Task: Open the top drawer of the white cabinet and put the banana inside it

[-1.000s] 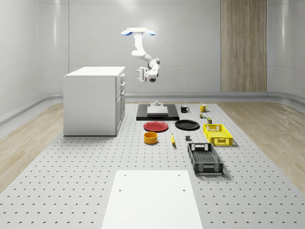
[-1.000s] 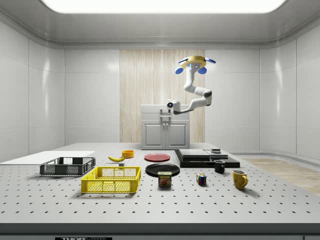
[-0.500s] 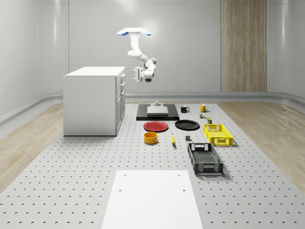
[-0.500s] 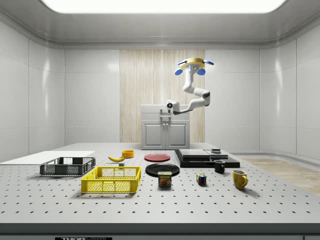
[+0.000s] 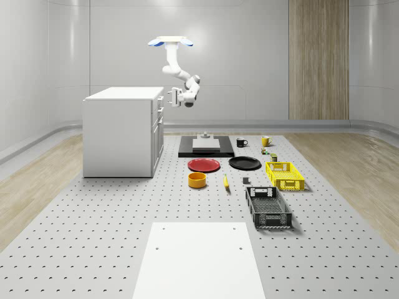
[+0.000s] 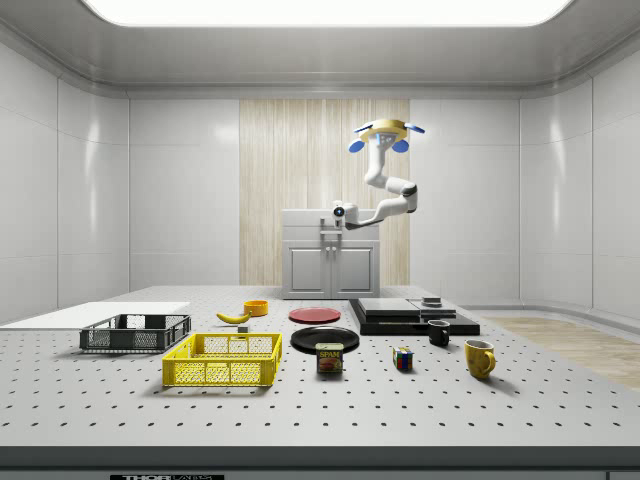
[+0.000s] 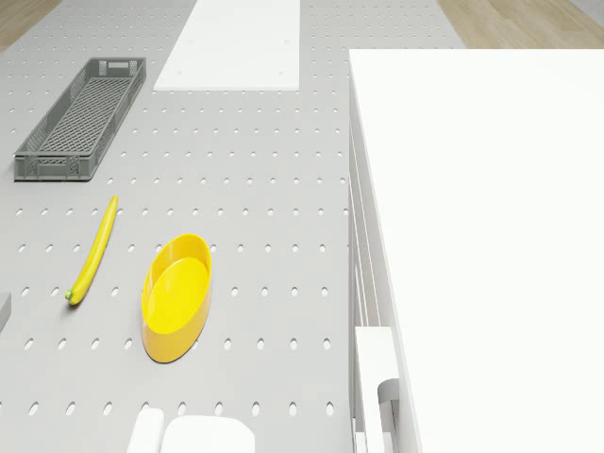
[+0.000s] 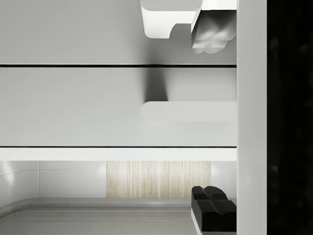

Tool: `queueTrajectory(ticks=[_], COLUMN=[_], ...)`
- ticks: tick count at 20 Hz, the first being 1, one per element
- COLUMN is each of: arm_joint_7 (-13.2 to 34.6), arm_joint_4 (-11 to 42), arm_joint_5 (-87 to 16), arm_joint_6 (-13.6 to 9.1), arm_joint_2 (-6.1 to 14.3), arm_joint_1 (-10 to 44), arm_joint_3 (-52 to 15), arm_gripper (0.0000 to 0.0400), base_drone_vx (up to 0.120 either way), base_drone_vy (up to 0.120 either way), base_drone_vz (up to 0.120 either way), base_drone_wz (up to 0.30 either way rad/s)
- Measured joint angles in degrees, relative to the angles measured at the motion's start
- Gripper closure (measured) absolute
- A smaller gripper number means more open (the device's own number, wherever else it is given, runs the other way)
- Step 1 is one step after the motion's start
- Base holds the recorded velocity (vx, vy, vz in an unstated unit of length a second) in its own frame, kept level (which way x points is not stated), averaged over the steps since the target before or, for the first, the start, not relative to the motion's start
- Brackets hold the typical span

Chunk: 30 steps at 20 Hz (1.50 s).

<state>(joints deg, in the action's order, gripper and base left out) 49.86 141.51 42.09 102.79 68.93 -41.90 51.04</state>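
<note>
Drone at the drawer: a wide grey perforated table (image 5: 93, 237) carries a white box-shaped cabinet (image 5: 118, 134), shown from its side in the whole-scene view, so that its drawer fronts appear edge-on as thin strips. In the drone view the cabinet's flat top is cut off by the picture's edge.

The quadrotor drone (image 5: 170, 42) hovers high in the air beside the cabinet's drawer side, over the table. Its white jointed arm (image 5: 177, 68) hangs down and bends toward the cabinet.

The two-finger gripper (image 5: 170, 97) is level with the top drawer (image 5: 161, 100) and just beside its front; whether it touches cannot be told from this view. In the wrist view the gripper (image 8: 210, 117) stands spread, one finger light, the other dark, and both cut off by the frame. A pale bar handle (image 8: 188, 110) lies between them, ungrasped, with clear space on each side. The drawer front (image 8: 98, 105) looks shut, lying flush with its neighbours. A black band at one edge of that view cannot be identified.

A long grey mesh crate (image 7: 80, 118) sits well apart from the cabinet.

A round yellow bowl (image 7: 175, 297) stands on the table in front of the drawers.

The slim yellow banana (image 7: 92, 253) lies flat on the table near the bowl, not touching it, away from the cabinet.
</note>
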Motion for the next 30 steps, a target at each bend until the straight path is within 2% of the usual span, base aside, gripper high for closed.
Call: queueTrajectory(ticks=[3, 12, 24, 30], arm_joint_7=[0.08, 0.25, -1.03, -0.63], arm_joint_4=[0.01, 0.17, 3.97, 3.76], arm_joint_5=[-0.09, -0.24, 3.76, 5.41], arm_joint_6=[0.08, 0.45, 6.09, 7.45], arm_joint_2=[0.11, 0.38, -0.14, -0.73], arm_joint_1=[-0.09, -0.33, -1.44, -2.11], arm_joint_3=[0.02, -0.04, -4.36, -6.29], arm_gripper=[0.0, 0.0, 0.0, 0.0], base_drone_vx=[0.0, 0.0, 0.0, 0.0], base_drone_vy=[0.027, 0.102, 0.0, 0.0], base_drone_vz=[0.0, 0.0, 0.0, 0.0], base_drone_wz=[0.0, 0.0, 0.0, 0.0])
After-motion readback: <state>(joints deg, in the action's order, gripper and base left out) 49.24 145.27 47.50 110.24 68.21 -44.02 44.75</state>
